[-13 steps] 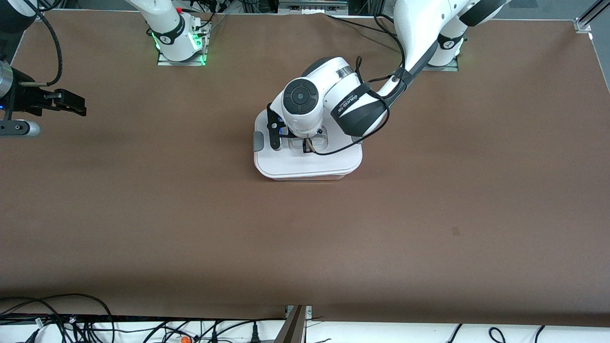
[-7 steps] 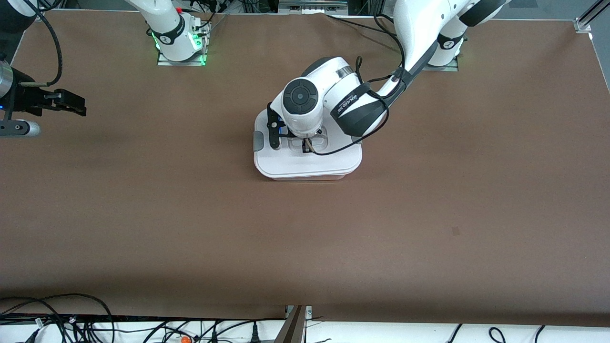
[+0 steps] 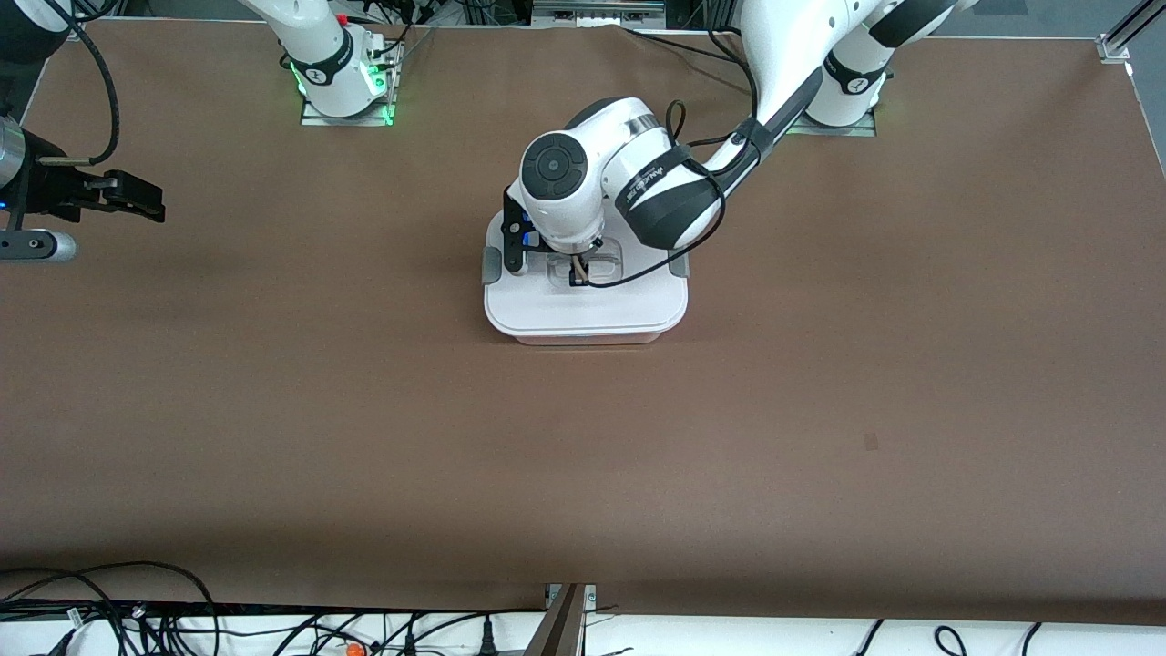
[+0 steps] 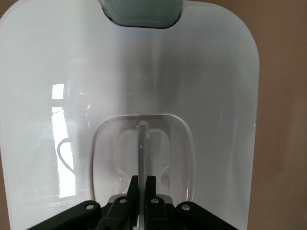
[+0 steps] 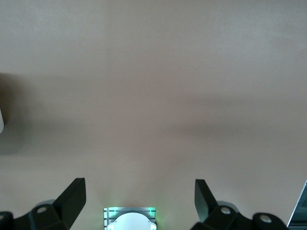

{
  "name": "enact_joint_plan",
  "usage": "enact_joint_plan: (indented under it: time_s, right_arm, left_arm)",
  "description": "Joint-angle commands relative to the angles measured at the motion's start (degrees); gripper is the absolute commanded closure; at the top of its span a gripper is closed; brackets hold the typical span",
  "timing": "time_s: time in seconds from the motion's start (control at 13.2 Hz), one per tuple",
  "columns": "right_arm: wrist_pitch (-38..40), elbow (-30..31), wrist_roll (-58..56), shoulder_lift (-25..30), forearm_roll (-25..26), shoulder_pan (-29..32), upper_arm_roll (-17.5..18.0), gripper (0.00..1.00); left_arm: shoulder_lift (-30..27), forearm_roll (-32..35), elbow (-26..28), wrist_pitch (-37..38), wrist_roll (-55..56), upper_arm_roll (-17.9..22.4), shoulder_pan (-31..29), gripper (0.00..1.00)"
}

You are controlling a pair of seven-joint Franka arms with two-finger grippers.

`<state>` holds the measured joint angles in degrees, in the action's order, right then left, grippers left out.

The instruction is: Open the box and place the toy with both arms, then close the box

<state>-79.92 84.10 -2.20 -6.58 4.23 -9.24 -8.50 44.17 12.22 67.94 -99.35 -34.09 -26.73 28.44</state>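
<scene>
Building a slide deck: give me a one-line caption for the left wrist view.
Left gripper with fingers shut on the thin centre handle of the box's white lid.

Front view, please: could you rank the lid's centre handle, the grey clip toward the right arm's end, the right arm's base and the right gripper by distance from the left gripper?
1. Centre handle: inside the left gripper.
2. Grey clip: lid edge, right arm's end.
3. Right arm's base: farther from the camera.
4. Right gripper: waiting open, table's right-arm end.
</scene>
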Motion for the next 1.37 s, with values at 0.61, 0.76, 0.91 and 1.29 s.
enact_joint_plan:
  time_s: [0.61,0.76,0.91,1.29]
  right_arm:
    - [-0.15,-0.42,-0.08,-0.10,0.43,0.10,0.23,0.00]
    - [-0.15,-0.42,-0.08,-0.10,0.43,0.10,0.23,0.00]
    - [-0.15,-0.86,-0.26,-0.10,0.34,0.01,0.23,0.00]
    - [-0.15,-0.86,-0.26,-0.02,-0.01,-0.07,0.32,0.00]
  left_arm:
    - [-6.45,-7.12,-2.37,11.97,-0.10,-0.95,-8.21,0.00]
    - [-8.47,-11.32,-2.37,14.00,1.12,-0.52,-12.95,0.00]
    - [-10.75,-11.78,-2.28,14.45,4.11,-0.69,-19.27,0.00]
    - [-20.15,-11.52,-2.02,24.45,14.02,-0.43,-29.48,0.00]
